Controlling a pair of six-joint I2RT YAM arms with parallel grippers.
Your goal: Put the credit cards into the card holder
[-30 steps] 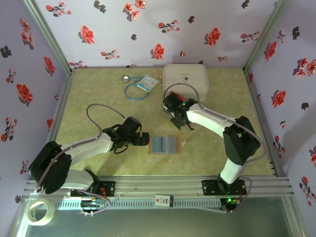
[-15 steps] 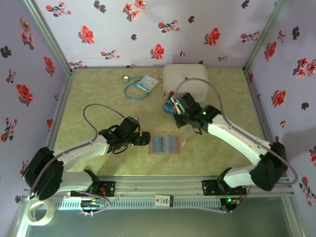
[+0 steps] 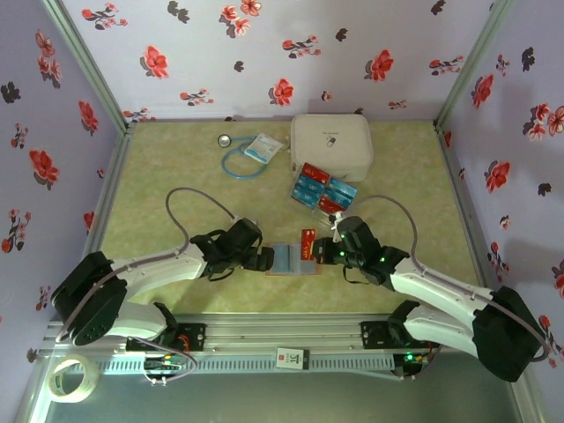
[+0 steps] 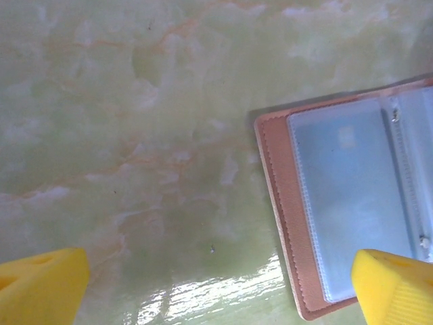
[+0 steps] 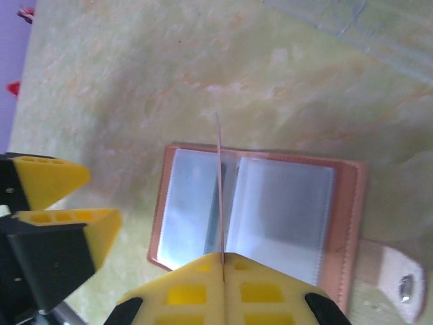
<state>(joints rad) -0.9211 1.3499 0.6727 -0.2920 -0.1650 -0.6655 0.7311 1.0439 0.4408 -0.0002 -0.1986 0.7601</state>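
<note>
The pinkish-brown card holder (image 3: pixel 284 262) lies open on the table, its clear sleeves facing up (image 5: pixel 281 217). My right gripper (image 3: pixel 317 250) is shut on a red credit card (image 3: pixel 307 239), which the right wrist view shows edge-on (image 5: pixel 220 169) above the holder's middle fold. The remaining red and blue credit cards (image 3: pixel 317 187) sit in a clear plastic rack in front of the white case. My left gripper (image 3: pixel 264 258) stands open at the holder's left edge (image 4: pixel 277 203). One of its yellow fingertips (image 4: pixel 396 288) is over the holder's near corner, and nothing is between them.
A large white zip case (image 3: pixel 330 145) sits at the back. A blue cord loop (image 3: pixel 238 161), a small packet (image 3: pixel 262 147) and a round silver object (image 3: pixel 226 139) lie at the back left. The holder's snap strap (image 5: pixel 399 281) sticks out on its right side.
My right arm has swung from the card rack by the white case down to the holder, carrying a red card. My left gripper has barely moved from the holder's left edge.
</note>
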